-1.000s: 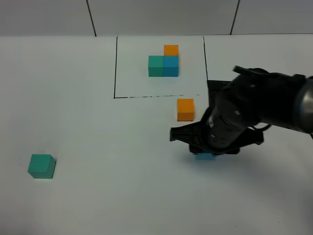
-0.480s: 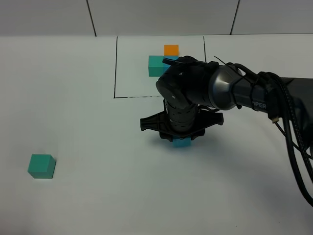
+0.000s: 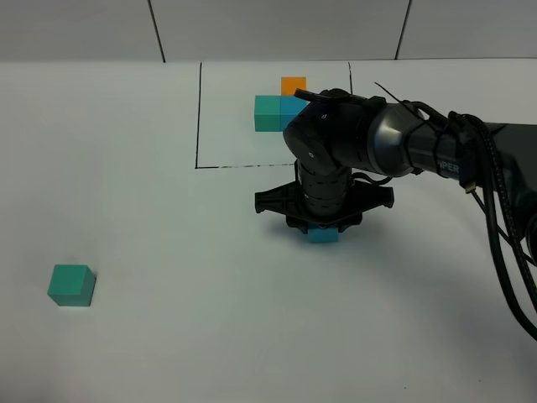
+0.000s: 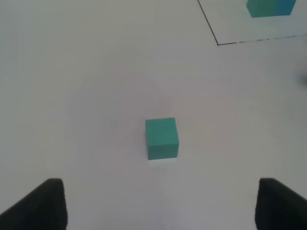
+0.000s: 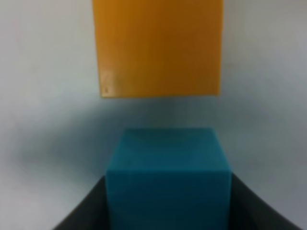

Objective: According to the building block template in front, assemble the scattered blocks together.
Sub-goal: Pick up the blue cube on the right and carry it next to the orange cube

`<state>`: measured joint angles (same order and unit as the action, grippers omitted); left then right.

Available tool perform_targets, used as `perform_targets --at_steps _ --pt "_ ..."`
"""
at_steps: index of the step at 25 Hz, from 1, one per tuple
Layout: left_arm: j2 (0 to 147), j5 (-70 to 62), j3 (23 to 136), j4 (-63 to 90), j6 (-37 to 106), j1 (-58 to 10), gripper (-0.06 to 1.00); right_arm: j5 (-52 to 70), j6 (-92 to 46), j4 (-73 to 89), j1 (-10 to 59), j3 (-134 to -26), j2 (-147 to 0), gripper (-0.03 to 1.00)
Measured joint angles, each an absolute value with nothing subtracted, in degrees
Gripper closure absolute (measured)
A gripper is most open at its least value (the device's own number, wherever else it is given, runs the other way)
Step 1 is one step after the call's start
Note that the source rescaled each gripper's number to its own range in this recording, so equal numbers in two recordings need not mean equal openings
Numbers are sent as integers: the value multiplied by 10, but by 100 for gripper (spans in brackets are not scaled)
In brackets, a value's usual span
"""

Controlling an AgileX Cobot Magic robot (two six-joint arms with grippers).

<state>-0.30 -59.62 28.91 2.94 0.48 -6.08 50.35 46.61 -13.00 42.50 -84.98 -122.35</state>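
Just below the black-framed template (image 3: 267, 112), on the white table (image 3: 168, 336), the right gripper (image 3: 323, 227) is clamped on the blue cube (image 3: 324, 237) and carries it low at the surface. 1 second ago this arm worked further toward the right of the high view, with the orange cube in plain sight; it has since swung across to the middle, and its black body now covers that cube there. The teal-green cube (image 3: 70, 285) has not moved and lies well apart, toward the left. The right wrist view supplies what the high view lacks: the orange cube (image 5: 158, 48) sits just beyond the held blue cube, faces square to each other, with a narrow strip of table between them. The left gripper (image 4: 160, 206) appears only in its own wrist view: jaws wide apart, holding nothing, the teal-green cube ahead of the fingertips (image 4: 48, 203) and untouched. All 3 loose cubes are plain, matt and sharp-edged; the orange one bears a small pale scuff near 1 corner. The frame line (image 3: 198, 117) is thin, its lower side broken.
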Motion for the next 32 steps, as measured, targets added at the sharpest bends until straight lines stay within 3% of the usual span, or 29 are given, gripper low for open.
perform_targets --at_steps 32 --pt "-3 -596 289 29 5 -61 16 471 447 -117 414 -854 -1246 96"
